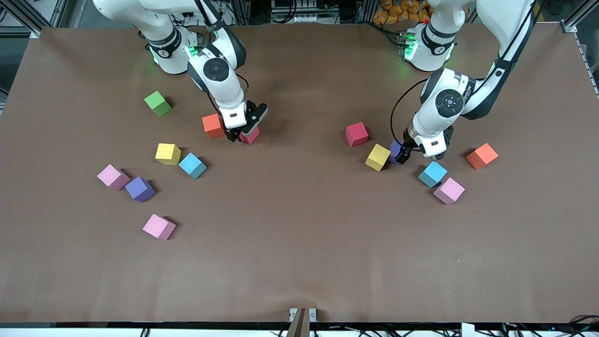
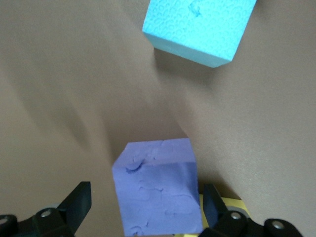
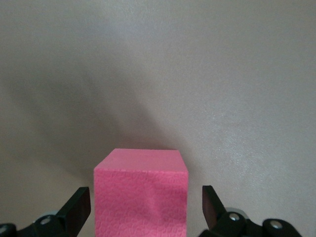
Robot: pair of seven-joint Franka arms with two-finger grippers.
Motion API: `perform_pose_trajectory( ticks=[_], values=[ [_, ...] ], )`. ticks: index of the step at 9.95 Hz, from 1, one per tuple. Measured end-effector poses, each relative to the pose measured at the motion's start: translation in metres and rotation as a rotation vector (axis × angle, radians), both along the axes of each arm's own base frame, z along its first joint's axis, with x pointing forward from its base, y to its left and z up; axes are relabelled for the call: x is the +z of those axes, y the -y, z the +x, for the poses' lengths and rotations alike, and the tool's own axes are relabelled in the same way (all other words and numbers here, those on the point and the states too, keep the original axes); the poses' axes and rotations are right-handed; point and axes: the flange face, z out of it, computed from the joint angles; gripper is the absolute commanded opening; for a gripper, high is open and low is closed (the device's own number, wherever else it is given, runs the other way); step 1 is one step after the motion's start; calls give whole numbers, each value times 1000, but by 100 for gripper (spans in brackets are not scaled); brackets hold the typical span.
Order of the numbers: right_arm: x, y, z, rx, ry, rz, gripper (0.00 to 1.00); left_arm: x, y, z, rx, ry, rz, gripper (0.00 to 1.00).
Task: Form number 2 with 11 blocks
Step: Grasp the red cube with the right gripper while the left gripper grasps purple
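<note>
The blocks lie scattered in two loose groups, and no number 2 shows. My right gripper [image 1: 239,135] [image 3: 144,197] is down at the table, open, its fingers on either side of a deep pink block [image 1: 251,136] [image 3: 141,192] without touching it. An orange block [image 1: 213,125] sits right beside it. My left gripper [image 1: 402,155] [image 2: 145,197] is also low and open, straddling a purple block [image 1: 396,151] [image 2: 158,190]. A yellow block [image 1: 377,157] touches that purple one. A light blue block [image 1: 432,173] [image 2: 200,27] lies nearer to the front camera.
Toward the right arm's end lie a green cube [image 1: 157,103], yellow [image 1: 168,154], light blue [image 1: 192,165], purple [image 1: 139,189] and two pink blocks [image 1: 113,177] [image 1: 159,226]. Around the left gripper lie deep pink [image 1: 357,134], orange [image 1: 482,156] and pink [image 1: 449,190] blocks.
</note>
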Motion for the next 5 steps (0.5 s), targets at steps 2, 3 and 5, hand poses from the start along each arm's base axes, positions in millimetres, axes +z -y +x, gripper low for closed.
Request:
perform_pose_trajectory(
  ticks=[2, 3, 5],
  values=[
    [-3, 1, 0, -1, -3, -2, 56, 1, 3, 1, 32, 13, -6, 100],
    [-3, 1, 0, -1, -3, -2, 47, 2, 3, 2, 49, 26, -11, 100],
    [-2, 0, 0, -1, -1, -1, 45, 3, 4, 2, 45, 42, -11, 100]
  ],
)
